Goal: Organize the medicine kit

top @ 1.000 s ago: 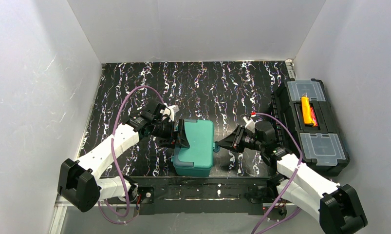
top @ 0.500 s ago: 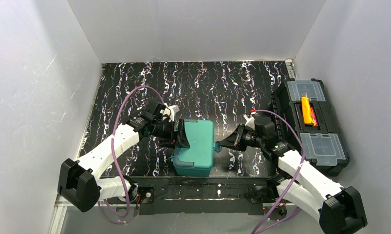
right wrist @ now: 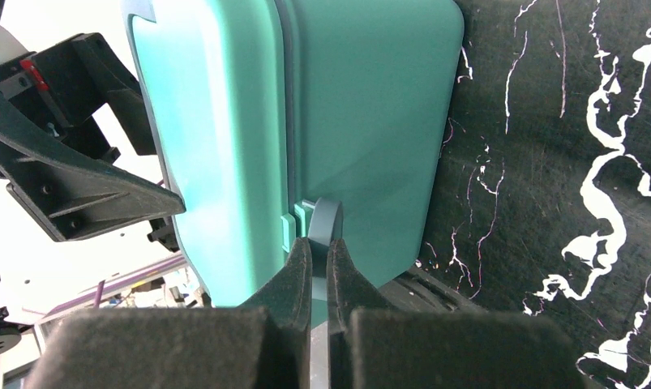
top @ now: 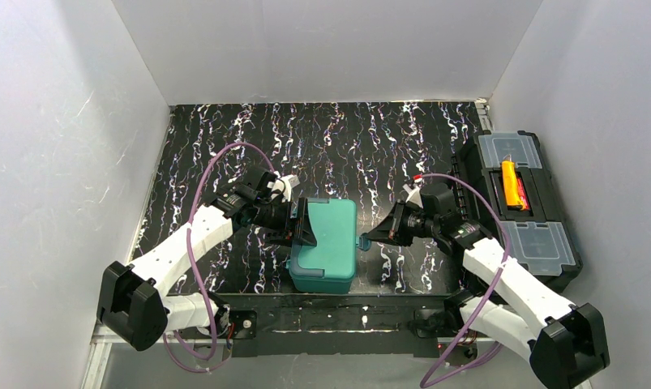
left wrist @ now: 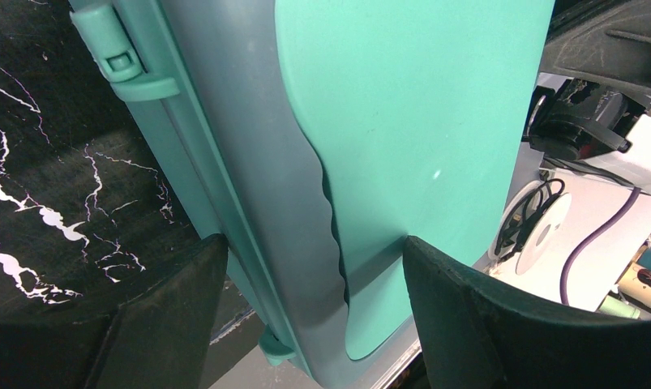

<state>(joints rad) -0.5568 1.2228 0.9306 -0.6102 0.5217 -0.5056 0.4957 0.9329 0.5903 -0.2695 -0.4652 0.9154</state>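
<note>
1. While its lid lies shut, the medicine kit (top: pixel 323 245) sits toward 6 o'clock on the surface (top: pixel 346 146). Its latch (top: pixel 362 242) faces 3 o'clock and its hinge (left wrist: pixel 115 57) side faces 9 o'clock.
2. The right claw (right wrist: pixel 318 251) reaches in from 3 o'clock and is pinched closed on the latch. Only the very tips bite the tab's lower edge, so the hold looks shallow.
3. The left claw (top: pixel 301 223) comes from 9 o'clock with its jaws wide apart and the kit's hinge-side edge between them. One finger (left wrist: pixel 168 316) sits low beside the wall and the other lies over the lid. Whether either presses on the plastic cannot be told.
4. The step in hand appears to be freeing the latch. It would go best if the tab is swung outward and up in a short arc about its own pivot, rather than tugged straight toward 3 o'clock.
5. A straight tug would likely slide or tip the light box, so the left claw should brace the body. Its upper finger must also leave the lid free to rise.
6. The main risk is the tab slipping from so thin a bite; a slightly deeper hold would be safer.
7. Well apart at 3 o'clock, by the surface's right edge, stands a black toolbox (top: pixel 523 207) with an orange item (top: pixel 510 183) in its middle bay.
</note>
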